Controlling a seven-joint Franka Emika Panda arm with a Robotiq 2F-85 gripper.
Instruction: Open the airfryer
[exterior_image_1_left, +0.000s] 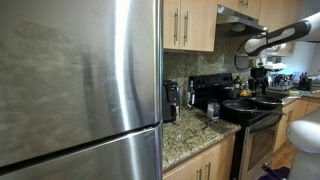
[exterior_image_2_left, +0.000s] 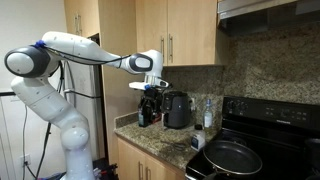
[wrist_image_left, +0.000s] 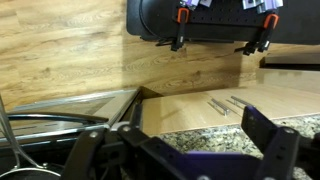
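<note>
A black airfryer (exterior_image_2_left: 178, 110) is shown standing on a speckled granite counter (exterior_image_2_left: 160, 138), under wooden cabinets (exterior_image_2_left: 185, 35). The robot's gripper (exterior_image_2_left: 150, 97) is held near the counter's front edge, pointing down, away from the airfryer. In the wrist view, its fingers (wrist_image_left: 275, 150) are seen spread apart, with nothing gripped.

No text, label, brand or number can be read in any view; the front of the airfryer (exterior_image_2_left: 178, 110) is too small and dark in both exterior views for any lettering to be made out; any marks on the back panel of the range (exterior_image_2_left: 268, 108) are likewise too blurred to read.
</note>
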